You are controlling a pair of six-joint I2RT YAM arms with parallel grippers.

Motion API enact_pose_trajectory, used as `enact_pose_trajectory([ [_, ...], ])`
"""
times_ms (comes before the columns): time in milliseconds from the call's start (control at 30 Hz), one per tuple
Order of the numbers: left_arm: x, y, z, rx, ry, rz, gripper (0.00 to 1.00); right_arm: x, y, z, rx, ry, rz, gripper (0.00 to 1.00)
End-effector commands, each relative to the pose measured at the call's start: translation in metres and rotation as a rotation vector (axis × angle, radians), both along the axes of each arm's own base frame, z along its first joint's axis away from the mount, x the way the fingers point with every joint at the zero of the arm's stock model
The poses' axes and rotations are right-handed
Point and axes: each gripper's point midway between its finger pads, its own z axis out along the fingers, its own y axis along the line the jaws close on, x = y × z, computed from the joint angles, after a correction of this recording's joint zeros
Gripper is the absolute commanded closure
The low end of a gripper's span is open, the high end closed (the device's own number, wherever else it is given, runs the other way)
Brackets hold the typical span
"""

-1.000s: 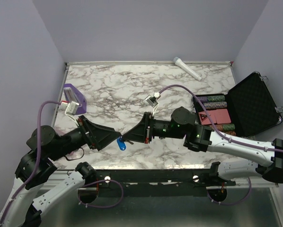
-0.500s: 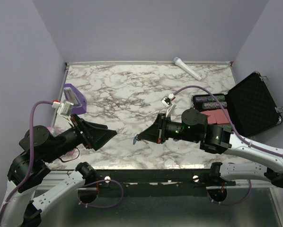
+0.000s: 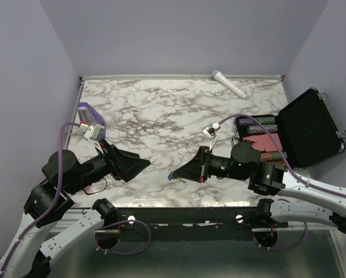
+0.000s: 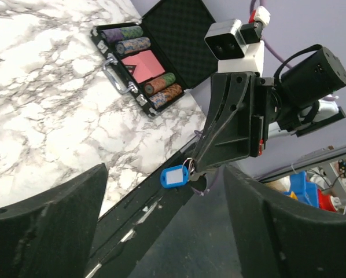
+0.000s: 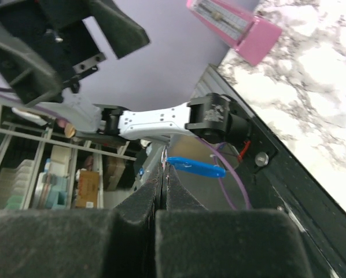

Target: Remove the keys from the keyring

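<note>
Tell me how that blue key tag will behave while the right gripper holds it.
Probably light: the small blue key tag hangs off the tips of the shut right gripper. Likely to swing, joined only by a thin metal ring.

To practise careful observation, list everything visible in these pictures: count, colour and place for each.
Table: one, white marble with grey veins, under everything.
Tube: one, white, lying at the far edge, right of middle.
Case: one, black, open, at the right edge, holding multicoloured chips and a red block.
Wedge block: one, purple, near the left edge.
Keyring: one, blue tag on thin metal ring, held in the air by the near edge.
Left arm: one, black and white; jaws open, empty.
Right arm: one, black and white; jaws shut on the keyring.
</note>
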Motion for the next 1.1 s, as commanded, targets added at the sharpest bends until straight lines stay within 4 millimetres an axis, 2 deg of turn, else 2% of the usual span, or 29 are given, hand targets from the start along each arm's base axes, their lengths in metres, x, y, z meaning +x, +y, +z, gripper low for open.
enact_pose_trajectory([
  [0, -0.012, -0.010, 0.016, -0.072, -0.070, -0.092, 0.18, -0.014, 0.005, 0.042, 0.192, -0.042, 0.105, 0.99],
  [367, -0.037, -0.022, 0.031, -0.170, -0.142, -0.259, 0.33, -0.042, 0.026, 0.069, 0.293, -0.091, 0.334, 0.99],
  [667, -0.047, -0.023, 0.031, -0.189, -0.153, -0.309, 0.37, -0.046, 0.030, 0.088, 0.351, -0.127, 0.371, 0.99],
  [1067, -0.058, -0.023, 0.041, -0.228, -0.175, -0.361, 0.43, -0.046, 0.036, 0.097, 0.368, -0.140, 0.389, 0.99],
])
